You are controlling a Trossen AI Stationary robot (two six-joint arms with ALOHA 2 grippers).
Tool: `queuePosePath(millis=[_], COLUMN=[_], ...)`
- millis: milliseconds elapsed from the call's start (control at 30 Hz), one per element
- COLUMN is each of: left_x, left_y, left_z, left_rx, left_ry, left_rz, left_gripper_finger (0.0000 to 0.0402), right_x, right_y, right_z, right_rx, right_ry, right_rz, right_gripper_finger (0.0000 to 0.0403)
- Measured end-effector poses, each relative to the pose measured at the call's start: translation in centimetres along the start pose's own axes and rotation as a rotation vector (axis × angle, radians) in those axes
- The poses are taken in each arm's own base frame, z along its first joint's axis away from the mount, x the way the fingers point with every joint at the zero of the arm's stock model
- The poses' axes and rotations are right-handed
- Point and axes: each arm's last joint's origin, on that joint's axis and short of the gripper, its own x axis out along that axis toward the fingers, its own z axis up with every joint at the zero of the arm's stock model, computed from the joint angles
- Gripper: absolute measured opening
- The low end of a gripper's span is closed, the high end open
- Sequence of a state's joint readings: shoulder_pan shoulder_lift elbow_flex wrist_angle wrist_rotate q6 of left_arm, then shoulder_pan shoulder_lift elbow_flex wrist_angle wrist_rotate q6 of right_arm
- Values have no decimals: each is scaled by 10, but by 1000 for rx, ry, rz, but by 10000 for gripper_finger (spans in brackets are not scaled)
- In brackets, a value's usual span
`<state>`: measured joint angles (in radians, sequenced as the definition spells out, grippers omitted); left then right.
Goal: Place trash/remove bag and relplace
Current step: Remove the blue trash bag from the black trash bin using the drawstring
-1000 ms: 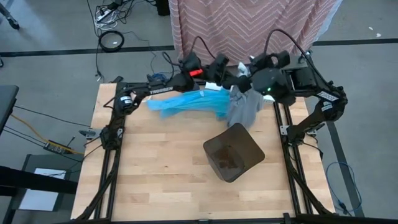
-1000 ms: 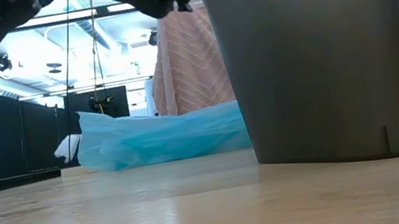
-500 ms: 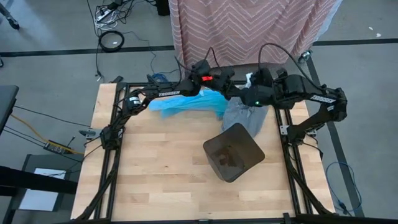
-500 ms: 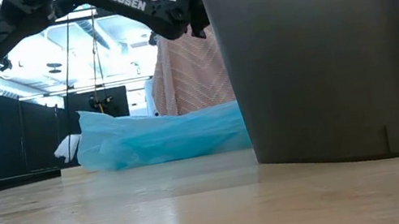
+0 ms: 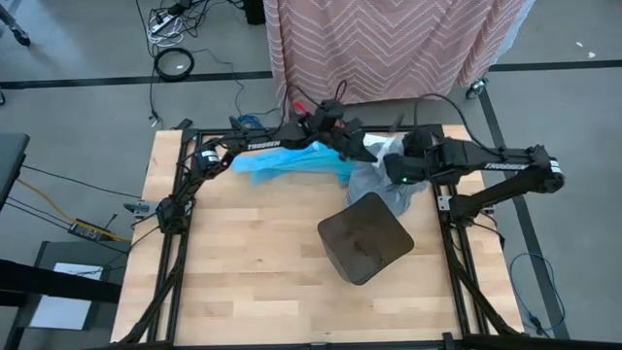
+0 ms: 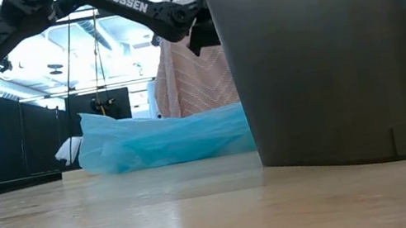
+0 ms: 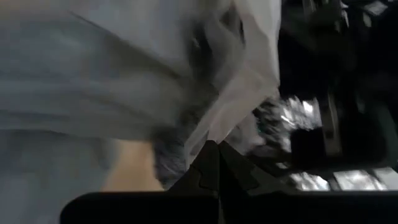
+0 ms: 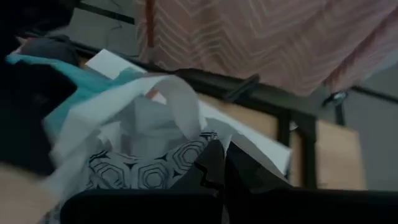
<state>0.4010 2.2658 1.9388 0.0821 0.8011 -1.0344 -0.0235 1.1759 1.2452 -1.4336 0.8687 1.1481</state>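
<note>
The grey translucent bag (image 5: 374,185) slumps on the table's far right part, just behind the dark bin (image 5: 364,236). My left gripper (image 5: 356,148) reaches in from the left and is shut on the bag's upper part. My right gripper (image 5: 385,171) comes from the right and is shut on it too. In the right wrist view, something with a black-and-white pattern (image 8: 149,175) shows through the bag (image 8: 124,124). No loose trash shows plainly. In the low view, the left gripper (image 6: 201,29) hangs behind the bin (image 6: 334,49). My left gripper pinches a bunched stretch of the bag's upper plastic (image 7: 208,132) between its two shut fingers. It comes nearly level from the table's far left. The bag spreads away beyond the fingertips and sags slack toward the table. My right gripper pinches a fold of the bag's upper edge (image 8: 214,138) between its shut fingers. It slants down from the table's right. The plastic billows loose around the fingertips, and the bag's lower part rests on the table.
A bright blue plastic bag (image 5: 292,160) lies on the table's far part, under the left arm. The bin stands right of the table's middle and fills the right of the low view. A striped pink cloth (image 5: 389,44) hangs beyond the far edge. Bare wood (image 5: 243,262) lies near and left.
Both grippers have sunk toward the table, still shut on the grey bag. The right arm has folded down and stretched out flat, its wrist rolling. The bag, which hung lifted between them, has come down and now slumps on the table behind the bin.
</note>
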Motion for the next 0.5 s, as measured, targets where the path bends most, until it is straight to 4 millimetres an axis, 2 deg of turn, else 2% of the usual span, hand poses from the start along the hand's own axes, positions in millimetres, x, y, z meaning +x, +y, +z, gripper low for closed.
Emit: queuePosePath(millis=[267, 500], left_x=[1, -2], left_y=[13, 23], left_z=[-7, -14], left_rx=[29, 40], left_ry=[-19, 46], left_rz=[163, 251], left_gripper_finger=[0, 0], right_x=[35, 59], right_y=[14, 14], right_z=[-38, -63], right_rx=[49, 46], right_ry=[44, 142], right_rz=[84, 66], right_gripper_finger=[0, 0])
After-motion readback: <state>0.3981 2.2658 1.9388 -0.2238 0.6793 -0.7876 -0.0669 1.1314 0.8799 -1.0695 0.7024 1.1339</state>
